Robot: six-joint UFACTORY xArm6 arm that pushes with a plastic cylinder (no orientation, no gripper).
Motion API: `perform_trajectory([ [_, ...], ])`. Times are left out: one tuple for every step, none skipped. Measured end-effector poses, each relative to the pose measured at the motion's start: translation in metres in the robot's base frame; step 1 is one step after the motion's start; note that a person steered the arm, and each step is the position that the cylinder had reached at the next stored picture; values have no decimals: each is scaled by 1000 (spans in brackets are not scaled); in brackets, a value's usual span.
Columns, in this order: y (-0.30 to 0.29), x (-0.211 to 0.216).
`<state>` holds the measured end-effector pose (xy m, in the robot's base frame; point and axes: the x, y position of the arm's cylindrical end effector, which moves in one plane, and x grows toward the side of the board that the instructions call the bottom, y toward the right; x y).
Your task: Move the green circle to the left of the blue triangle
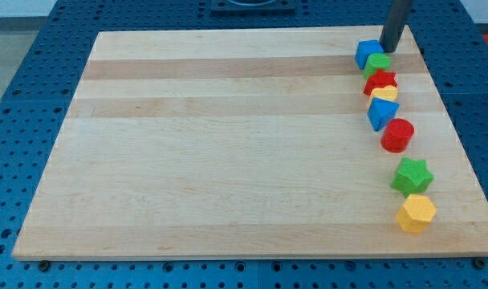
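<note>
- Green circle, a small green round block, sits near the desk's top right corner, wedged in a tight column of blocks; it touches the blue cube-like block toward the desk's top edge and the red block toward the bottom edge.
- Farther down the column, past the red block and a yellow block, lies the blue triangle, with a red cylinder just beside it.
- I carry no fingers, so there is nothing to spread or pinch; my tip stands just above and slightly right of the green circle, touching or nearly so.
- As I judge it, the relation that matters is this: the circle lies toward the bottom-left from my tip, so a push that way frees it leftward.
- Its goal, the bare wood left of the blue triangle, is near, down the desk.
</note>
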<state>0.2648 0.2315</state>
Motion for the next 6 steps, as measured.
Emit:
perform_trajectory([
  [-9,20],
  [-11,45],
  [-11,59],
  [-11,59],
  [-11,37],
  [-12,34],
])
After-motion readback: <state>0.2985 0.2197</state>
